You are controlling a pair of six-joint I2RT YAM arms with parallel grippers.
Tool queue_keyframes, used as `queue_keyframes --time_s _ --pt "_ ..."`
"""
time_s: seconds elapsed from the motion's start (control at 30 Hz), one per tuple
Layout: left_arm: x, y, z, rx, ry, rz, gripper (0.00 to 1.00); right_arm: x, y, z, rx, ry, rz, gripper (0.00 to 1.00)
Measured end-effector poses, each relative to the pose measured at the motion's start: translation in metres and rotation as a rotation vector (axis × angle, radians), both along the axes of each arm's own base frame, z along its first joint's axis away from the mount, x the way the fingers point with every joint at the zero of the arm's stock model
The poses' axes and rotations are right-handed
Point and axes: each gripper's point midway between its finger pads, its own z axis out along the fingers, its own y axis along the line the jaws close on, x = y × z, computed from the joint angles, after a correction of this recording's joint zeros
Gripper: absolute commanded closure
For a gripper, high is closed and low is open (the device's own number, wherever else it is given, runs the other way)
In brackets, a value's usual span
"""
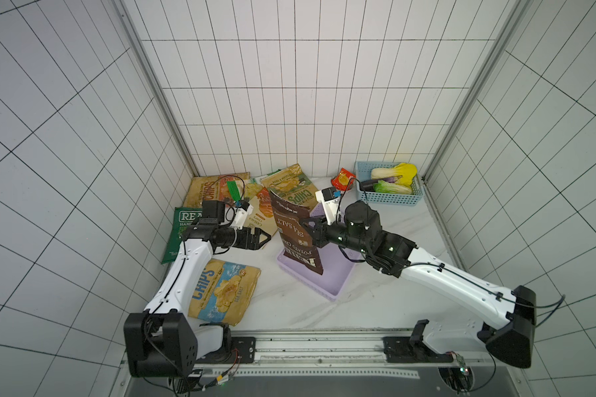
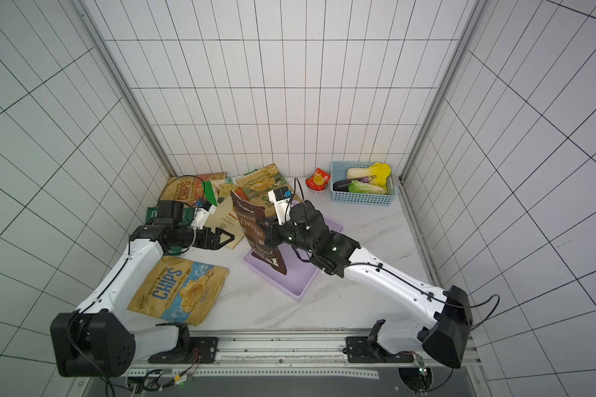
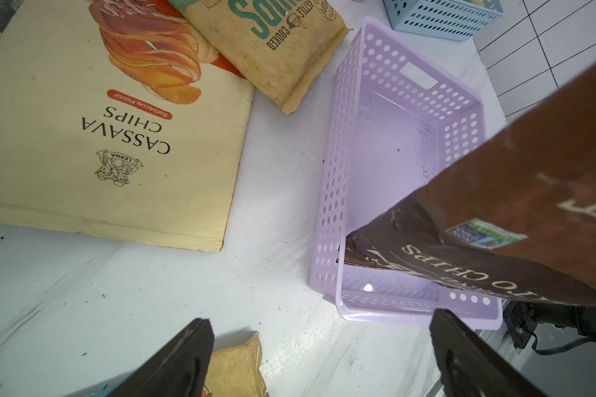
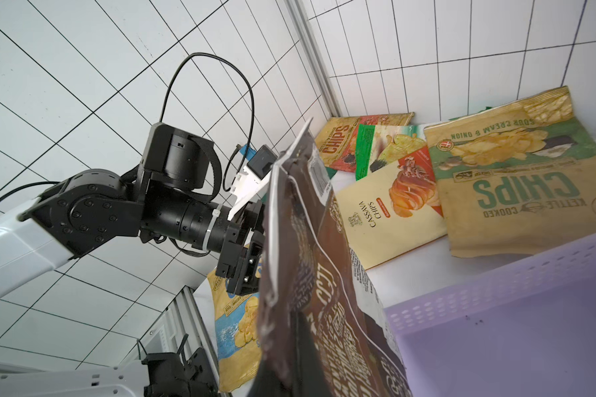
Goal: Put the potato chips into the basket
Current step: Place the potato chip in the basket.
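Right gripper [image 1: 306, 225] has its jaws pinched tight on one long side edge of the brown chip bag [image 1: 295, 237], about halfway along it. The bag hangs close to upright, so its long axis runs up and down with a bit of a lean. The end with the big brand lettering points down and the other end sticks up in the air. From the top views the print reads upside down. Its bottom corner is already inside the lilac basket [image 1: 338, 278], close to one short wall, as the left wrist view shows [image 3: 375, 254]. The basket has nothing else in it.

Left gripper [image 1: 266, 240] has its jaws spread wide and holds nothing. It sits above the table between the cream cassava bag [image 3: 111, 130] and the lilac basket.

The other bags are on the table:
- a tan and blue one [image 1: 224, 292] next to the left arm
- a dark green one [image 1: 179, 237] by the left wall
- a tan one with green lettering [image 1: 289, 187]
- a tan and red one [image 1: 205, 190] in the back corner

The small blue basket [image 1: 389, 200] sits at the back right, with a red packet [image 1: 343, 178] just beside it.
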Motion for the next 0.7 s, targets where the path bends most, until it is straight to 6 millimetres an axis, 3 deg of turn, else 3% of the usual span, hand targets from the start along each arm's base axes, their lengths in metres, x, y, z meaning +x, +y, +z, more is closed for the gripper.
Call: queue_keyframes --time_s 0.2,0.5,0.7 --pt "0.0 0.0 0.0 0.0 0.0 0.0 0.03 -0.002 -0.006 0.004 0.021 -0.02 -0.007 1.0" --pt "0.0 0.0 0.0 0.0 0.0 0.0 0.03 -0.01 -0.006 -0.047 -0.008 0.088 -0.001 1.0" --pt "-0.001 0.0 -0.001 -0.001 0.002 0.0 0.03 -0.028 0.002 -0.061 -0.008 0.126 0.038 1.0"
